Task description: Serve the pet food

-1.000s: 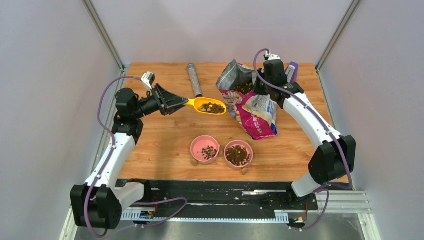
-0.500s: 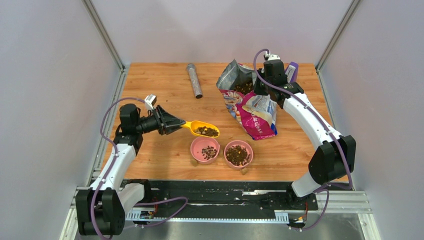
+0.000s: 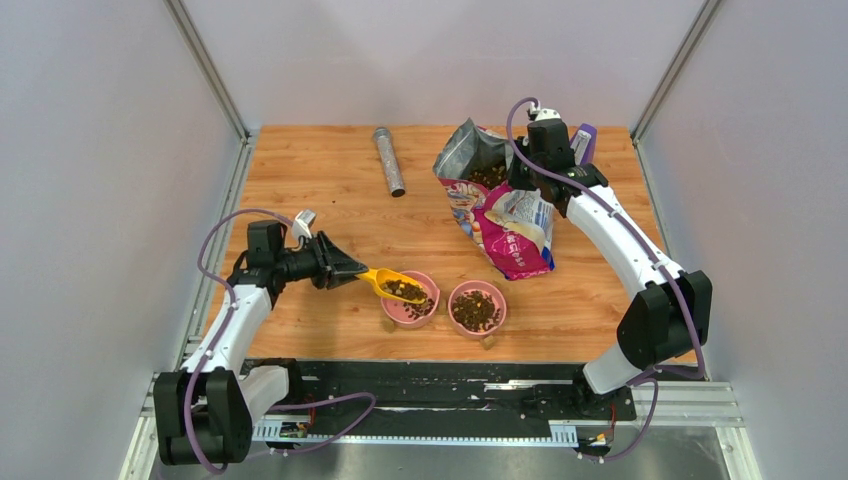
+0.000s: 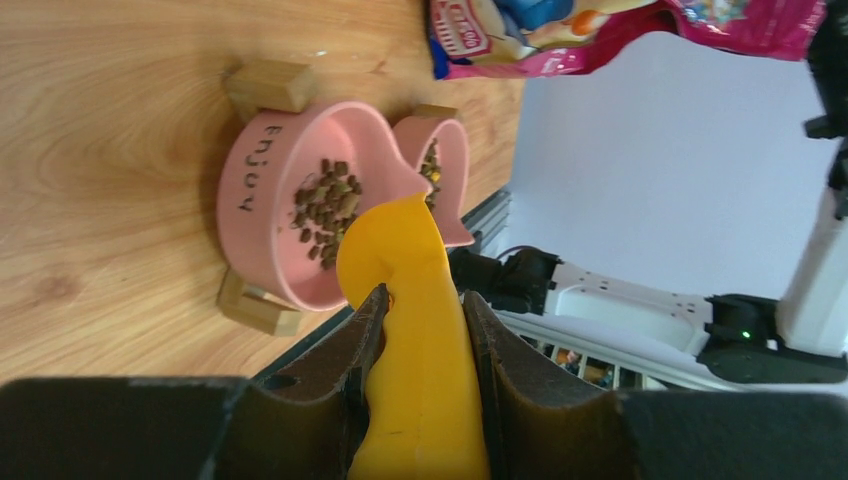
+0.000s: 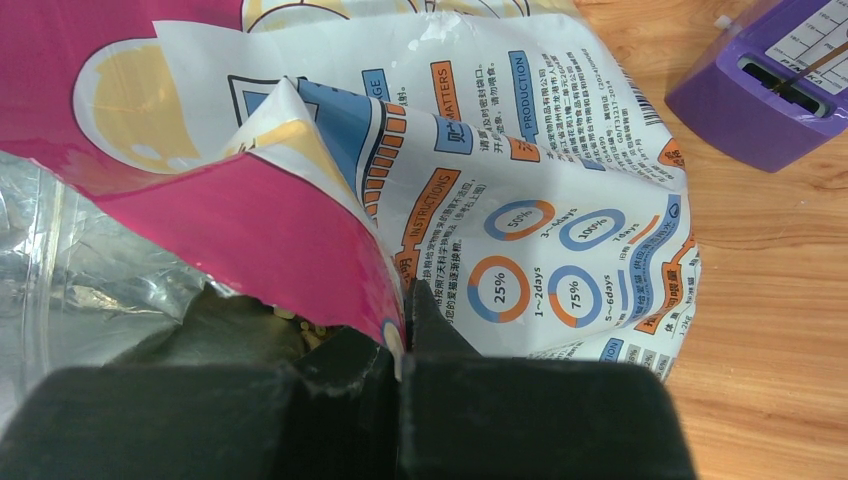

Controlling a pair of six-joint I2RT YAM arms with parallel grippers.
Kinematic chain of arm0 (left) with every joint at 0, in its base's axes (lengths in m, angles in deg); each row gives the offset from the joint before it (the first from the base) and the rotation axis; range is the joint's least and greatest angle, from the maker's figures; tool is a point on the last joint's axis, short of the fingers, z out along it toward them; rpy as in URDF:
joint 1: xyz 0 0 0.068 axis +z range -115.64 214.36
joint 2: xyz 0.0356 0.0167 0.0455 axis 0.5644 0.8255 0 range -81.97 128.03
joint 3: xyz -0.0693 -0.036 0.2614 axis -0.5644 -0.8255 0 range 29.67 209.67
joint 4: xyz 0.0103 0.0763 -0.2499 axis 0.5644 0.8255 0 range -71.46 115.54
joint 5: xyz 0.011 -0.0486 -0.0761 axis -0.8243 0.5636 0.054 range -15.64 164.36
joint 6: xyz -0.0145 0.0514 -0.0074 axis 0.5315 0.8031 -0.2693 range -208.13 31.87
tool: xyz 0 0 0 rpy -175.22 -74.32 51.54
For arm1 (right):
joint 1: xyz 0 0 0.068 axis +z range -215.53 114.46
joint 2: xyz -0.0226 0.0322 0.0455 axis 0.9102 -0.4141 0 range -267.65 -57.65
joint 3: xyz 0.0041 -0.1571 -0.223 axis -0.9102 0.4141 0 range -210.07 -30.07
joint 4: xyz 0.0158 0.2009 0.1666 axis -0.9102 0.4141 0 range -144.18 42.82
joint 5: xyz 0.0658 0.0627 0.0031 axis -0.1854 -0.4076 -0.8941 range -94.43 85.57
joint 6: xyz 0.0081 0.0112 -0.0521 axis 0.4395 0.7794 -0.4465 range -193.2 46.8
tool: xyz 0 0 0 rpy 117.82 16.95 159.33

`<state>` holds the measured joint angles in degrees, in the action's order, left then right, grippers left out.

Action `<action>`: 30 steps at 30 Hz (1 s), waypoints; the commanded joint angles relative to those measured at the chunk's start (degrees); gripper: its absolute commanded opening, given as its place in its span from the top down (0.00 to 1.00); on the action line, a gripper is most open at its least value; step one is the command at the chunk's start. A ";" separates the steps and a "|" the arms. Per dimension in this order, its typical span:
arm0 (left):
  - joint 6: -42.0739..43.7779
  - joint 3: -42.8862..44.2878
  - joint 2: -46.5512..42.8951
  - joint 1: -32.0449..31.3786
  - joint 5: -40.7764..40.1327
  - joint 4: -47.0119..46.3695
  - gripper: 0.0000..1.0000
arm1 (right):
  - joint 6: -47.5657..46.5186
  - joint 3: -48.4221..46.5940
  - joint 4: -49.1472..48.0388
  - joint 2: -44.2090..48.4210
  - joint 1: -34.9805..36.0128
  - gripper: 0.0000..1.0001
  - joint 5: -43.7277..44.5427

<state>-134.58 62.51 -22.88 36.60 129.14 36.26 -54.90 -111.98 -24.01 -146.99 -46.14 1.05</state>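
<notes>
My left gripper (image 3: 345, 269) is shut on the handle of a yellow scoop (image 3: 392, 286), also in the left wrist view (image 4: 405, 290). The scoop holds brown kibble (image 3: 404, 290) and its bowl is over the left pink bowl (image 3: 424, 312). That bowl (image 4: 262, 195) has a small heap of kibble (image 4: 325, 205). The right pink bowl (image 3: 478, 290) holds more kibble (image 3: 476, 310). My right gripper (image 3: 527, 160) is shut on the edge of the open pink food bag (image 3: 505, 225), pinching it between the jaws (image 5: 402, 320); kibble shows in the bag's mouth (image 3: 487, 175).
A grey tube (image 3: 388, 160) lies at the back of the wooden table (image 3: 330, 200). A purple box (image 3: 584, 140) stands at the back right, also in the right wrist view (image 5: 770, 90). Both bowls sit on small wooden feet (image 4: 270, 85) near the table's front edge.
My left gripper has carried the loaded scoop from beside the bag, down and toward the front, to over the left pink bowl. The right arm has not moved.
</notes>
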 commanded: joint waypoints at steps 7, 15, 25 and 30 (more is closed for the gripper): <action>11.11 7.74 0.94 0.31 -7.61 10.74 1.00 | -2.13 -0.85 1.15 0.09 -0.67 1.00 2.43; 15.89 14.31 1.43 0.17 -11.43 16.85 1.00 | -1.88 -1.07 1.15 -0.20 -1.36 1.00 2.19; 23.14 22.07 3.75 -8.13 -17.75 23.17 1.00 | -1.78 -0.99 1.13 -0.11 -2.02 1.00 2.13; 24.90 24.97 4.79 -12.16 -23.34 24.71 1.00 | -1.78 -0.84 1.13 -0.04 -2.14 1.00 2.12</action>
<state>-113.27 83.80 -18.27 26.66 110.52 59.21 -55.14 -111.98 -23.66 -146.99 -47.43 1.20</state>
